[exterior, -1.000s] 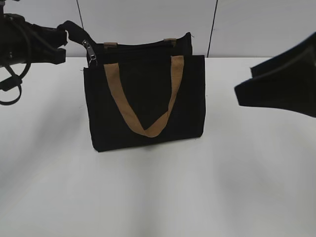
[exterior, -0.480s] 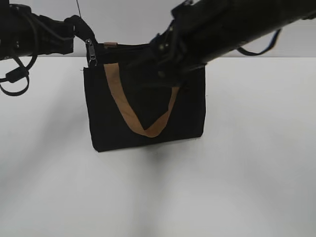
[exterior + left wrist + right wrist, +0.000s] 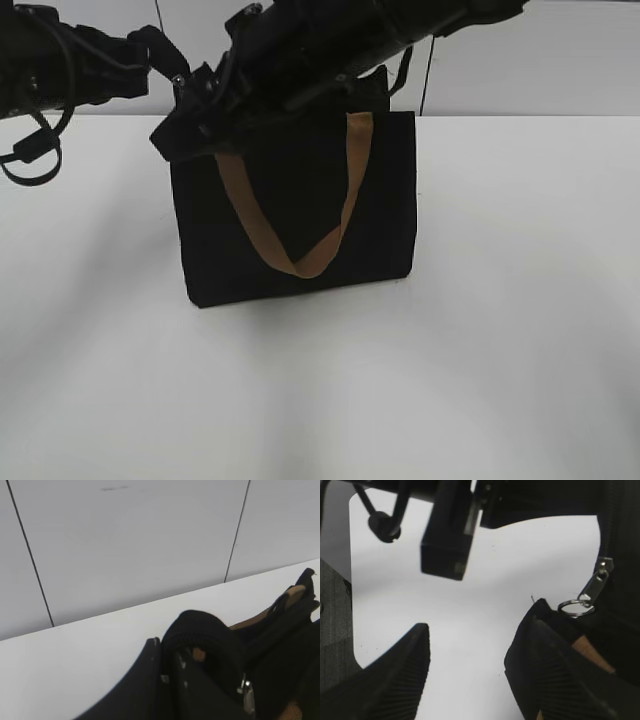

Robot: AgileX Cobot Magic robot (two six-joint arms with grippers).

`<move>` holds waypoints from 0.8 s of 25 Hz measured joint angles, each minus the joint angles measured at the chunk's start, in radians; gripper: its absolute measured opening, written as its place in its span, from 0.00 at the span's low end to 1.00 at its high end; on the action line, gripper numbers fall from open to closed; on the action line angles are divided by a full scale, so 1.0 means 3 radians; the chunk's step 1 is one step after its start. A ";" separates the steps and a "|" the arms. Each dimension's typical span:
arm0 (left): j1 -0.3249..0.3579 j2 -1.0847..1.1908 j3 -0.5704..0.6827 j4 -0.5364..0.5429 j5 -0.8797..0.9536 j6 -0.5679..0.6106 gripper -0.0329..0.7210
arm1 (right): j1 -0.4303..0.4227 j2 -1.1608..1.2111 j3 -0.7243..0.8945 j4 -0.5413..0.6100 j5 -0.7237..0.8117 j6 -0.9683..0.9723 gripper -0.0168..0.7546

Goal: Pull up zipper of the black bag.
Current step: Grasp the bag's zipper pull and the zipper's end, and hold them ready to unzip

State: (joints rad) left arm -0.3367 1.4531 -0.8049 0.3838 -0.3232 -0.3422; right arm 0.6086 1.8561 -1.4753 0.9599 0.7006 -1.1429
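Observation:
The black bag [image 3: 300, 200] stands upright on the white table, a tan handle hanging down its front. My left gripper [image 3: 150, 55] is shut on the black fabric end of the bag's zip track and holds it up at the top left corner; the left wrist view [image 3: 167, 647] shows this grip. The zipper pull [image 3: 590, 587], silver with a ring, hangs just right of my right gripper's [image 3: 475, 630] open jaws, outside them. It also shows in the left wrist view [image 3: 246, 692]. In the exterior view my right gripper [image 3: 182, 128] covers it.
The white table [image 3: 480, 350] spreads around the bag, with a grey panelled wall [image 3: 520, 50] behind. My right arm [image 3: 330, 40] crosses over the bag's top from the upper right. The left gripper's body [image 3: 445, 540] is close ahead of the right one.
My right arm has swung in from the right, across the bag's top, to its top left corner. The left gripper has kept its hold in place.

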 joint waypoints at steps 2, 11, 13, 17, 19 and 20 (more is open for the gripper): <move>0.0000 -0.0010 0.0000 -0.0012 -0.0003 -0.0092 0.07 | 0.0000 0.0079 -0.0091 0.0008 -0.0037 0.0000 0.62; -0.0008 -0.0069 0.0000 -0.0018 0.0006 -0.0270 0.07 | 0.0000 0.0293 -0.0153 0.0097 -0.0297 0.0000 0.62; -0.0027 -0.0069 0.0000 -0.0021 0.0006 -0.0295 0.07 | 0.0000 0.0338 -0.0153 0.0105 -0.0355 0.0000 0.62; -0.0067 -0.0069 0.0000 -0.0021 0.0006 -0.0304 0.07 | 0.0000 0.0389 -0.0153 0.0131 -0.0502 0.0036 0.62; -0.0074 -0.0069 0.0000 -0.0021 0.0006 -0.0304 0.07 | 0.0000 0.0411 -0.0153 0.0151 -0.0562 0.0080 0.60; -0.0078 -0.0076 0.0000 -0.0021 0.0006 -0.0304 0.07 | 0.0000 0.0420 -0.0153 0.0159 -0.0590 0.0088 0.58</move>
State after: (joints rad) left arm -0.3601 1.4303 -0.8049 0.3775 -0.3213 -0.4334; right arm 0.6086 1.9822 -1.5213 1.0075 0.5237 -1.1167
